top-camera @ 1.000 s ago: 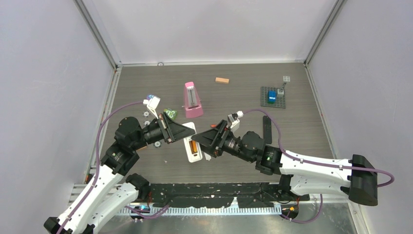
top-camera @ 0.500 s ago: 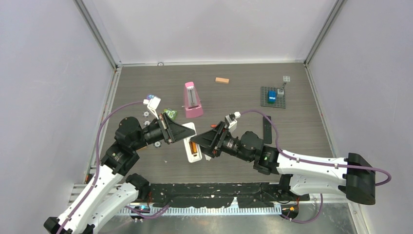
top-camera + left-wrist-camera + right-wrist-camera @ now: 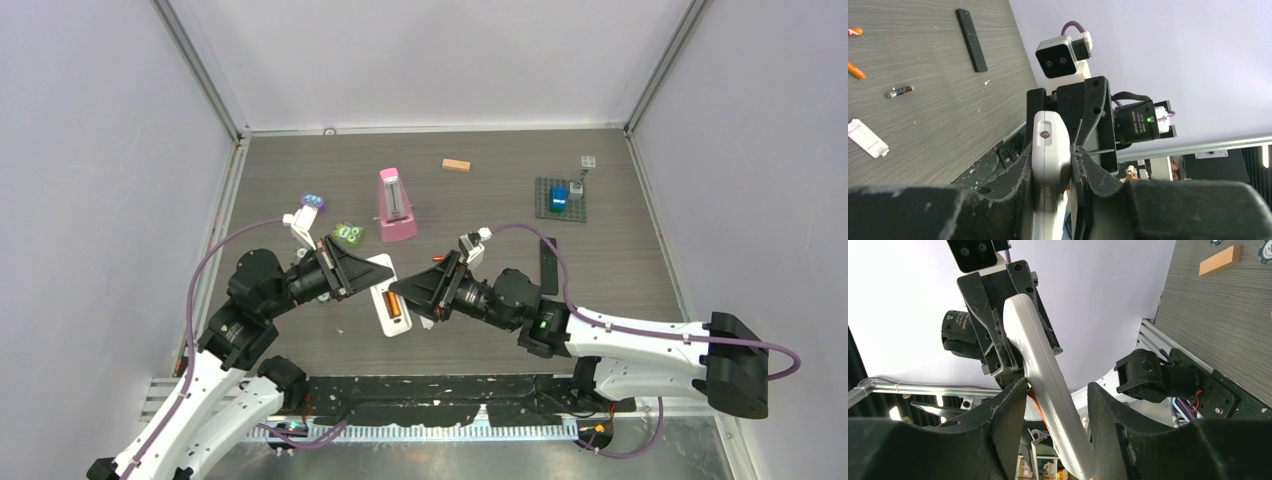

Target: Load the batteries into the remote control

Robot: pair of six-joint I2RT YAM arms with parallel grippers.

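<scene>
My left gripper (image 3: 378, 283) is shut on a white remote control (image 3: 384, 320) and holds it above the table, its open battery bay facing up. One orange battery (image 3: 395, 304) lies in that bay. My right gripper (image 3: 404, 292) straddles the remote's free end. In the right wrist view the remote (image 3: 1034, 347) passes between my right gripper's jaws (image 3: 1057, 386): one finger touches the orange battery (image 3: 1033, 399) side, the other stands off with a gap. In the left wrist view my left gripper (image 3: 1053, 155) clamps the remote (image 3: 1048, 131). An orange battery (image 3: 856, 70) and a dark red one (image 3: 899, 91) lie on the table.
A white battery cover (image 3: 867, 138) lies on the table near the loose cells. A black remote (image 3: 548, 264) is behind my right arm. Farther back are a pink metronome (image 3: 395, 205), a wooden block (image 3: 456, 165), a grey baseplate (image 3: 545, 207) and a poker chip (image 3: 314, 200).
The right gripper's jaws have narrowed around the remote's end. The left arm has drawn back slightly to the lower left with the remote, uncovering the chip and a green item.
</scene>
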